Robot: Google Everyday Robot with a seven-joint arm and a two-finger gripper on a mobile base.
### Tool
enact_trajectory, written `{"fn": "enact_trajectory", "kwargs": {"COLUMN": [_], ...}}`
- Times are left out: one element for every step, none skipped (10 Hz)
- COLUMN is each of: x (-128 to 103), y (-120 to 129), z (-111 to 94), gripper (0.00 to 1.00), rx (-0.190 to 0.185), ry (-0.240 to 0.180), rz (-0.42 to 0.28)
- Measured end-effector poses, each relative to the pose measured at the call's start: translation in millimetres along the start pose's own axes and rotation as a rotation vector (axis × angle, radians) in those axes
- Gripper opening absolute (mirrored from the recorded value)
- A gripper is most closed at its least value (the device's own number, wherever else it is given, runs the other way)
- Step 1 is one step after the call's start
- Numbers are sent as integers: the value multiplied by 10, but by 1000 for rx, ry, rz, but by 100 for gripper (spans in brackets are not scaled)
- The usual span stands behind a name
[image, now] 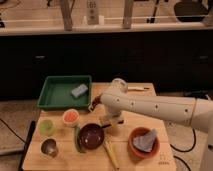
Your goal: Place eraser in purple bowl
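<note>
— Where is the purple bowl (91,136)?
— In the front half of the bench (150,162), toward the middle.
— And the gripper (111,121)?
— Just behind the bowl, closed on the eraser (108,121), which hangs beside the bowl's rim.

White arm (150,106) reaching in from the right across wooden table (60,156). Gripper (111,122) low over the tabletop, just up-right of purple bowl (91,136); tan eraser (107,120) at its tip. Green tray (52,93) upper left, grey-blue block (79,90) inside. Orange-brown bowl (144,141) with grey cloth at right.
</note>
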Motion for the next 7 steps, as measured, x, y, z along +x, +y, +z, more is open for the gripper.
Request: {"fn": "enact_trajectory", "kwargs": {"x": [-36, -79, -131, -222, -319, -408, -549], "y": [-3, 0, -1, 18, 38, 50, 93], "z": [-46, -76, -105, -137, -161, -182, -213], "gripper": [0, 0, 0, 0, 0, 0, 0], "rx": [8, 12, 15, 13, 10, 9, 3], "ry": [0, -2, -7, -20, -32, -40, -52], "rz": [-16, -34, -62, -100, -136, -170, -225]}}
